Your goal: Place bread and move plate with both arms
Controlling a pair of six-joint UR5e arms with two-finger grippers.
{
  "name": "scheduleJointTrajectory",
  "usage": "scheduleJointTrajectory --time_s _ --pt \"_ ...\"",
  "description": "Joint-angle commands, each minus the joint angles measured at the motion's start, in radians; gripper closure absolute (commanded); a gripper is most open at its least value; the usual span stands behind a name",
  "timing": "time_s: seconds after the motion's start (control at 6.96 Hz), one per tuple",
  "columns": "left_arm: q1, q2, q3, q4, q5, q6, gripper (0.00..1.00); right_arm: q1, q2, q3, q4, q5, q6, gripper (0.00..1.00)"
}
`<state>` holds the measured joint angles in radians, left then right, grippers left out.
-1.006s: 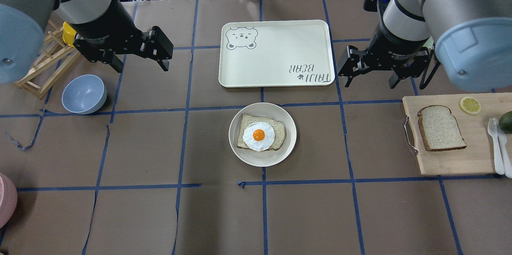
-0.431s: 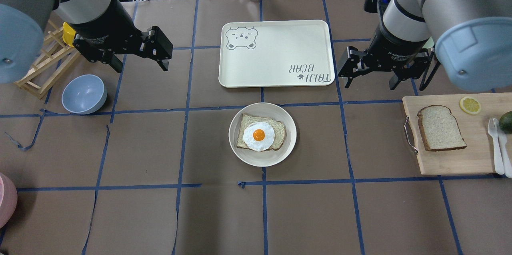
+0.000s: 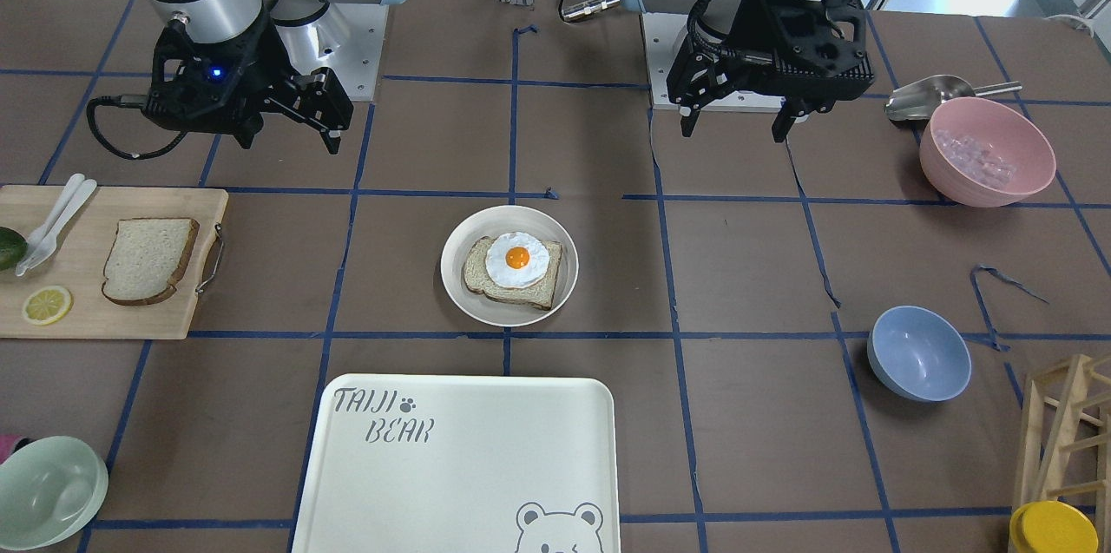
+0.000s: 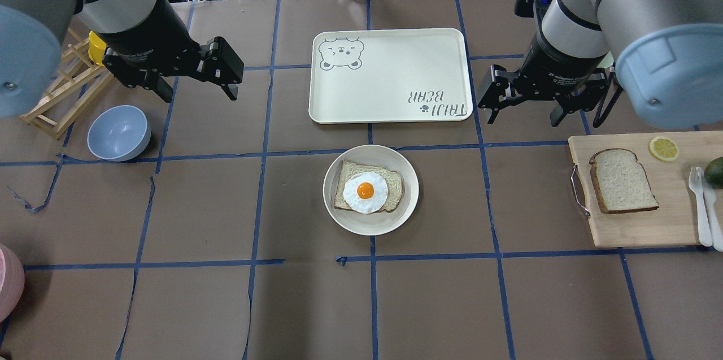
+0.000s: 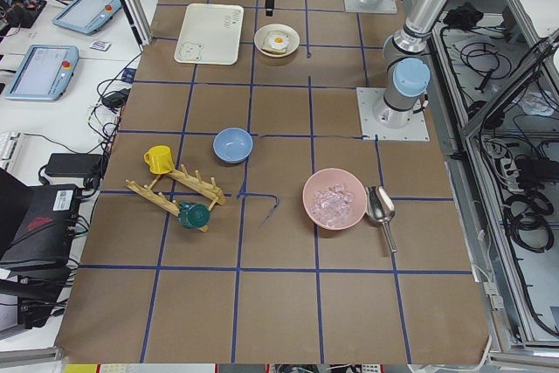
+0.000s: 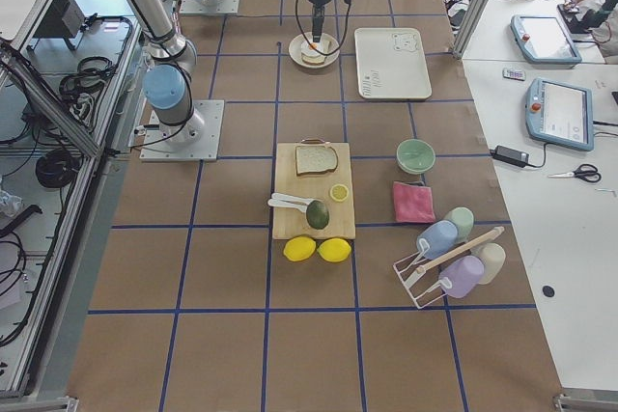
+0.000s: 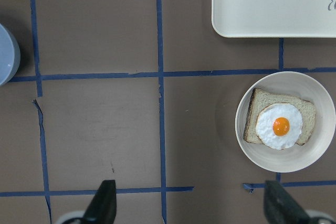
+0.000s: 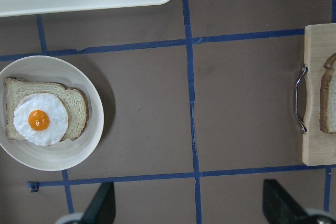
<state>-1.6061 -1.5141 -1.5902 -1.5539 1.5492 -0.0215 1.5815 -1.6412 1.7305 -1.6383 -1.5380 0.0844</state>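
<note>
The bread (image 4: pixel 623 180) lies flat on a wooden cutting board (image 4: pixel 638 230) at the right; it also shows in the front view (image 3: pixel 147 260) and at the right wrist view's edge (image 8: pixel 329 93). The plate (image 4: pixel 370 227) sits mid-table and holds a smaller slice with a fried egg (image 4: pixel 366 191); the plate also shows in the front view (image 3: pixel 508 315) and both wrist views (image 7: pixel 286 163) (image 8: pixel 52 158). My left gripper (image 4: pixel 200 97) (image 3: pixel 732 134) hovers open and empty at the far left. My right gripper (image 4: pixel 522 120) (image 3: pixel 291 143) hovers open and empty beyond the cutting board.
The TAIJI BEAR tray (image 4: pixel 390 74) lies beyond the plate. A blue bowl (image 4: pixel 118 133) and a wooden rack (image 4: pixel 62 89) are at the left. A lemon slice (image 4: pixel 663 148), white cutlery (image 4: pixel 703 202) and an avocado (image 4: pixel 716 170) share the board. A pink bowl (image 3: pixel 987 151) sits near my left side.
</note>
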Motion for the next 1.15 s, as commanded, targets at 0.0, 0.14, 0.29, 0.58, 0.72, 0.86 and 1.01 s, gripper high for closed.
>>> scheduleJointTrajectory --time_s 0.0,0.14,0.29,0.58,0.72,0.86,1.01 --pt "0.002 0.000 0.001 0.000 -0.001 0.000 0.00 0.000 0.000 0.000 0.000 0.001 0.000 0.00" --pt "0.000 0.000 0.001 0.000 -0.001 0.000 0.00 0.000 0.001 0.000 0.000 -0.004 0.000 0.00" --pt "0.000 0.000 0.001 0.000 -0.001 0.000 0.00 0.000 0.000 0.000 -0.002 -0.005 0.000 0.00" --pt "0.000 0.000 0.001 0.000 -0.001 0.000 0.00 0.000 0.001 0.001 -0.002 -0.007 0.002 0.00" --pt "0.000 0.000 0.001 0.000 -0.001 0.000 0.00 -0.017 0.011 0.007 0.006 -0.011 0.006 0.00" --pt "0.000 0.000 0.001 0.000 -0.001 0.000 0.00 -0.049 0.014 0.007 0.009 -0.020 0.023 0.00" --pt "0.000 0.000 0.001 0.000 0.000 0.000 0.00 -0.093 0.014 0.015 0.017 -0.020 0.026 0.00"
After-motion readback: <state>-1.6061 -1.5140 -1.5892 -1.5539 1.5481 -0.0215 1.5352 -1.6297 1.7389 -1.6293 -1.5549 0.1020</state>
